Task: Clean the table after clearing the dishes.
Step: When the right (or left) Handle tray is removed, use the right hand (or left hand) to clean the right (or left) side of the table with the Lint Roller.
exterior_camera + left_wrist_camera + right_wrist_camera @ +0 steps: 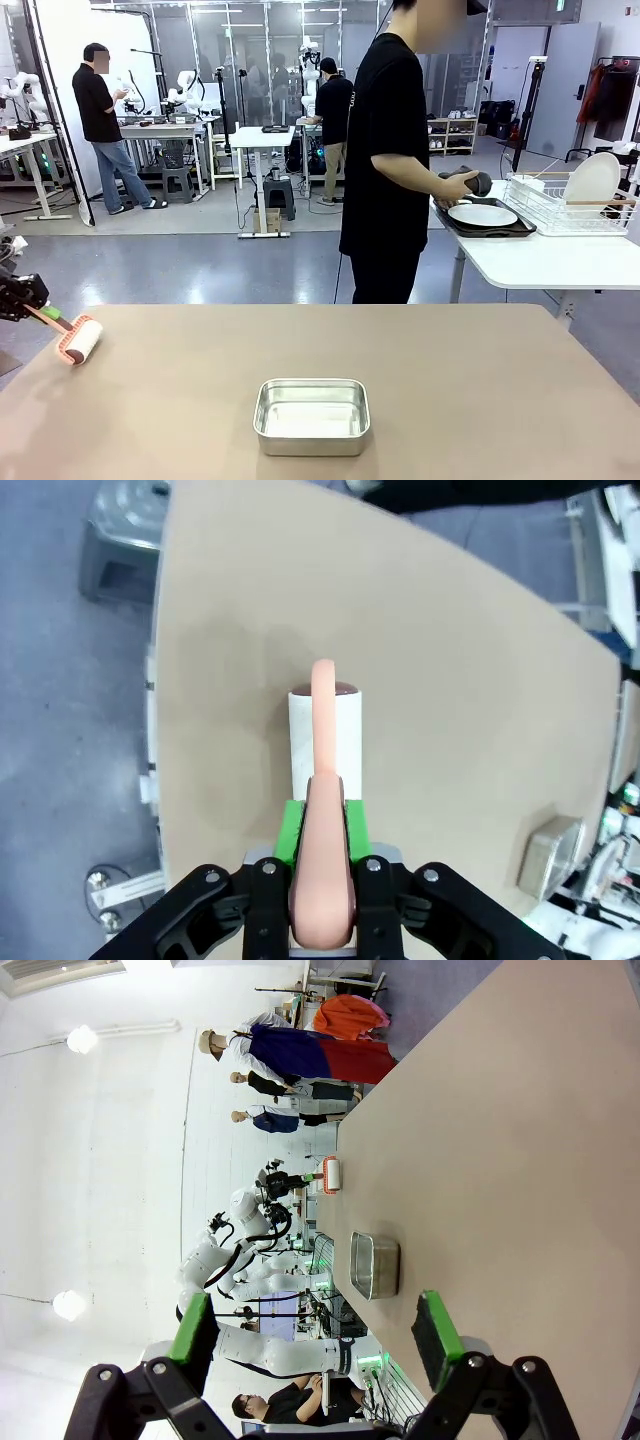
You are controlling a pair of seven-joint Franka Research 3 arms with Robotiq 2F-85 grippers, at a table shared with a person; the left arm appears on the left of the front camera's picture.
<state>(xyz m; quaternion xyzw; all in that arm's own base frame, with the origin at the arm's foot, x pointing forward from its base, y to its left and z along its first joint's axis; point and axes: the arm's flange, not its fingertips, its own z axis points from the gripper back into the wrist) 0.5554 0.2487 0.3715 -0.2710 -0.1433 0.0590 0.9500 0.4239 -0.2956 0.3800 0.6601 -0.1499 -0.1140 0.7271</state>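
The tan table (470,370) spreads across the front view. At its left edge my left gripper (24,298) is shut on the pink handle of a lint roller (78,340), whose white roll rests on the tabletop. In the left wrist view the gripper (322,825) clamps that handle between green pads, and the roller (325,730) lies on the table (460,680) ahead. My right gripper (315,1330) hovers open over the table (520,1160), holding nothing. Beyond the table a person's hand (458,187) rests by a white plate (483,214) on a dark tray (495,231).
A shiny steel pan (311,415) sits at the front middle of the table, also seen as the pan (375,1265) in the right wrist view. The tray lies on a white side table (540,262) beside a wire dish rack (560,208) holding an upright plate (592,180).
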